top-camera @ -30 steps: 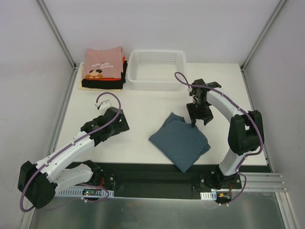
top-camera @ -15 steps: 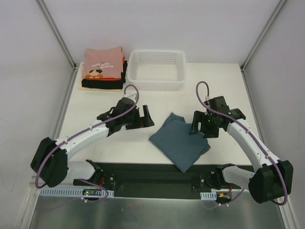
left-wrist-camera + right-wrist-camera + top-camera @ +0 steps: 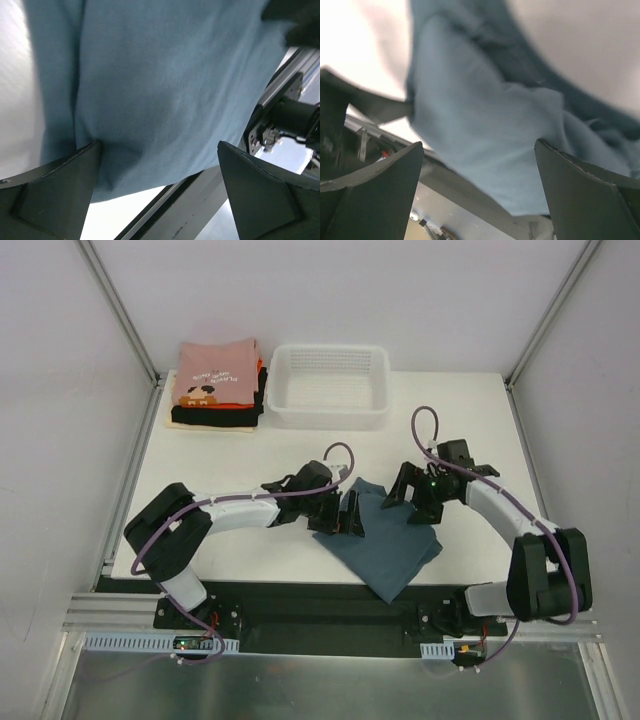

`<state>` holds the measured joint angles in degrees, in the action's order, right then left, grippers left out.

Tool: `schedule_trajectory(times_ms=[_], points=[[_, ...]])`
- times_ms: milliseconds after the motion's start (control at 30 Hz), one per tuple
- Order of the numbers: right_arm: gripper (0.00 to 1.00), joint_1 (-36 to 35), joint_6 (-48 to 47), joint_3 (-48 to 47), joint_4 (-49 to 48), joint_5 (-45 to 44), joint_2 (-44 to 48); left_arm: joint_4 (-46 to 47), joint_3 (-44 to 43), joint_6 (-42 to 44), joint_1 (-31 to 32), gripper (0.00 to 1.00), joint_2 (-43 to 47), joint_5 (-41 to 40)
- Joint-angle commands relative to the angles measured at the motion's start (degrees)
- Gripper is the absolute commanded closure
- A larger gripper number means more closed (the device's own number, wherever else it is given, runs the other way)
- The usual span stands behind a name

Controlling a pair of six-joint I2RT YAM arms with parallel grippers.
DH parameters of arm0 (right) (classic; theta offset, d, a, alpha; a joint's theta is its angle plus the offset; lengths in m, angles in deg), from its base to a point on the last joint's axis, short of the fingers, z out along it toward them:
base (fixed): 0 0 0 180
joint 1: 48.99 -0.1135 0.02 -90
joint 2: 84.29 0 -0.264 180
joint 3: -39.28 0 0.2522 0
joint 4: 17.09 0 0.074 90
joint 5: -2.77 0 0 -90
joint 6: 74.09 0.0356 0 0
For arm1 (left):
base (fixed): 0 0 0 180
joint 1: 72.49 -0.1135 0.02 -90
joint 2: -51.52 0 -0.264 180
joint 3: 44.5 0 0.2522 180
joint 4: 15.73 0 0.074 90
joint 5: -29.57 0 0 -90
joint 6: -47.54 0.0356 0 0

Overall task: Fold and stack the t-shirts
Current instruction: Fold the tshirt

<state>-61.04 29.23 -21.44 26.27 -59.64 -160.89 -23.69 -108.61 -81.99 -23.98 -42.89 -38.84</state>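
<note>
A folded slate blue-grey t-shirt (image 3: 385, 540) lies on the white table near the front edge. It fills the left wrist view (image 3: 165, 85) and the right wrist view (image 3: 490, 140). My left gripper (image 3: 348, 513) is open and rests at the shirt's left edge, one finger (image 3: 50, 195) against the cloth. My right gripper (image 3: 412, 496) is open over the shirt's upper right corner. A stack of folded t-shirts (image 3: 215, 385), pink with print on top, then orange-red, black and cream, sits at the back left.
A white plastic mesh basket (image 3: 330, 385) stands at the back centre, next to the stack. The black base rail (image 3: 320, 605) runs along the table's near edge. Grey frame posts rise at the back corners.
My left arm has swept right from the table's left side to the shirt's left edge. My right gripper has stayed over the shirt's upper right corner.
</note>
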Motion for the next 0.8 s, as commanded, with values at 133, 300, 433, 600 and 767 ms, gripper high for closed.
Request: schedule_trajectory(times_ms=[133,300,433,600,767], points=[[0.03,2.9,-4.3,-4.9,-2.5,-1.5,-16.3,2.6,4.3,-1.1,1.7,0.01,-3.2,-0.4],[0.03,1.3,-6.2,-13.0,-1.3,-3.2,-23.1,2.6,6.8,-3.4,2.9,0.01,-2.7,-2.2],[0.03,-2.5,-9.6,-20.6,1.9,-5.5,-26.3,2.6,10.0,-6.8,5.1,0.01,1.7,-4.7],[0.03,-6.1,-12.9,-26.7,6.8,-9.7,-24.1,-1.5,11.5,-7.4,6.3,0.01,11.2,-10.9],[0.03,-6.3,-12.9,-24.2,7.8,-15.6,-14.1,-8.7,6.1,-3.5,6.2,0.01,16.5,-24.3]])
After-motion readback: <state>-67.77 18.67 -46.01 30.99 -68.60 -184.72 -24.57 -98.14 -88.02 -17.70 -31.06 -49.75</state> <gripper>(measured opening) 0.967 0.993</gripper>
